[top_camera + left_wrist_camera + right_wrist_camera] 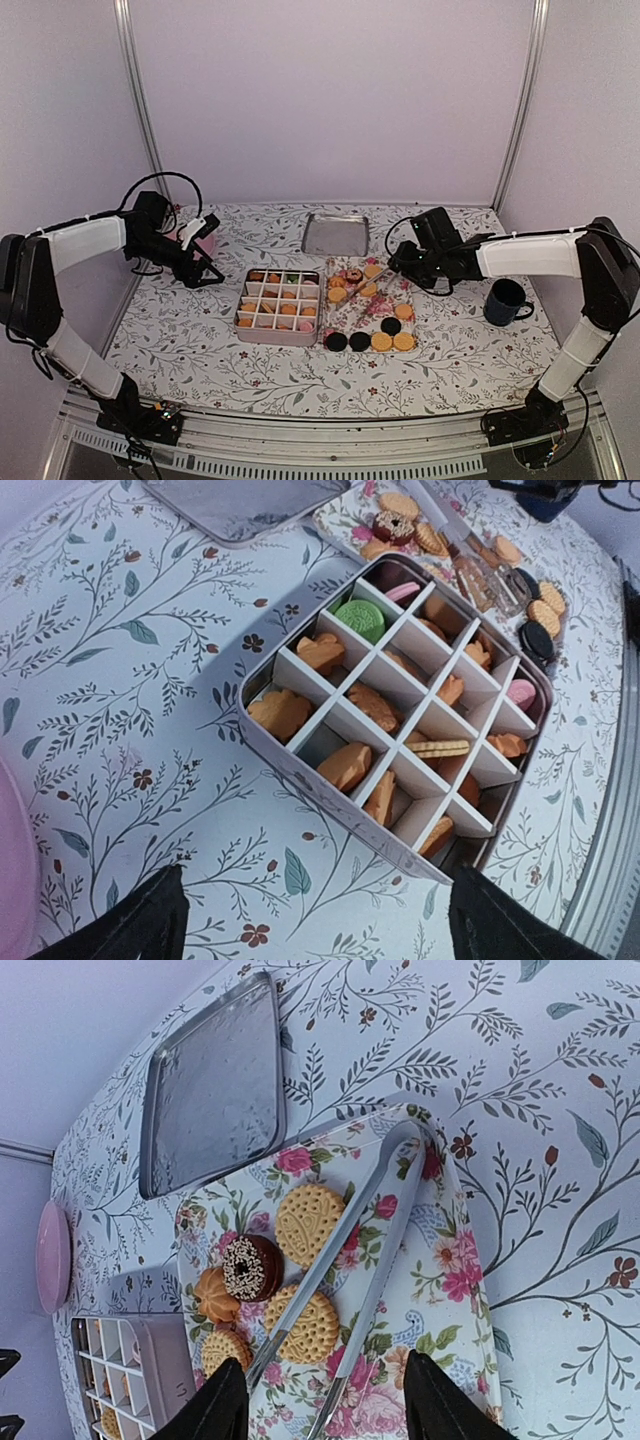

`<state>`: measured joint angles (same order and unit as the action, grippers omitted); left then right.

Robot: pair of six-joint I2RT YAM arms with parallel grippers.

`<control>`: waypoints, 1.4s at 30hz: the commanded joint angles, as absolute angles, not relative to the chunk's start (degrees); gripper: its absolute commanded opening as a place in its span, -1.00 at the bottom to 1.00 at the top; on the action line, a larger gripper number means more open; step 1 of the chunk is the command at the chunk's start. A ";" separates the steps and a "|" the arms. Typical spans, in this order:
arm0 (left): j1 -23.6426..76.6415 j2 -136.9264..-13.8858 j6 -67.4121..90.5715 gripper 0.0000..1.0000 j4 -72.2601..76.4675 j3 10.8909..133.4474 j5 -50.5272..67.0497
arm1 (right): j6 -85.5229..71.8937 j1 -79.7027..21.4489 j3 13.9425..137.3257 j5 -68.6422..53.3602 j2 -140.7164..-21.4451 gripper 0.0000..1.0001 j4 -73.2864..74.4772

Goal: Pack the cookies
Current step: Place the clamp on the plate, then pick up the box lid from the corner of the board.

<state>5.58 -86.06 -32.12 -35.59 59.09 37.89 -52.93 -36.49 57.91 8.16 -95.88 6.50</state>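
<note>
The cookies [381, 341] are in two places. One group lies loose on a floral tray [455, 1290] at the centre of the surface [180, 330]: golden rounds, black ones along the near edge, and a chocolate cookie with sprinkles [250, 1267] at the far end. The other group sits in a divided tin [330, 800] just left of the tray. Most compartments hold an orange cookie, one holds a green cookie [360, 618], and pink ones show near two corners.

Metal tongs [380, 1275] lie on the tray over the far cookies, with the hinge end toward the tray's far right corner.

The right fingers [215, 1415] hang over the tray with the tongs below them. They are parted, and a clear gap shows between the tongs and at least one finger, so they grip nothing.

The left fingers [130, 925] are spread wide and empty. They are above the surface to the left of the tin and well apart from it.

A metal lid [335, 234] lies beyond the tin and tray. A dark mug [505, 302] stands to the right of the tray, and a pink plate [52, 1255] sits at the far left.
</note>
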 commanded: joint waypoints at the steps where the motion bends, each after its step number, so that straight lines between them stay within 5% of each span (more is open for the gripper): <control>1: 5.10 -87.64 -30.47 0.82 -34.39 61.09 38.45 | -51.13 -36.03 60.92 8.35 -95.45 0.10 7.46; 6: 5.01 -87.80 -29.72 0.81 -34.37 60.88 38.90 | -40.80 -35.46 71.11 10.00 -100.27 0.08 8.40; 18: 4.61 -86.89 -29.53 0.81 -35.85 60.41 38.52 | -22.80 -30.03 116.36 7.40 -141.14 -0.05 30.03; 30: 3.59 -86.54 -30.62 0.81 -35.90 59.32 39.32 | -21.33 -29.80 119.62 3.97 -145.99 -0.07 29.28; 42: 2.59 -85.88 -31.46 0.80 -35.86 58.58 39.86 | -18.24 -31.72 119.62 12.40 -145.63 -0.78 31.36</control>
<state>3.20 -87.31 -30.46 -35.66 59.24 38.57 -19.81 -30.00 118.87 7.51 -144.24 28.32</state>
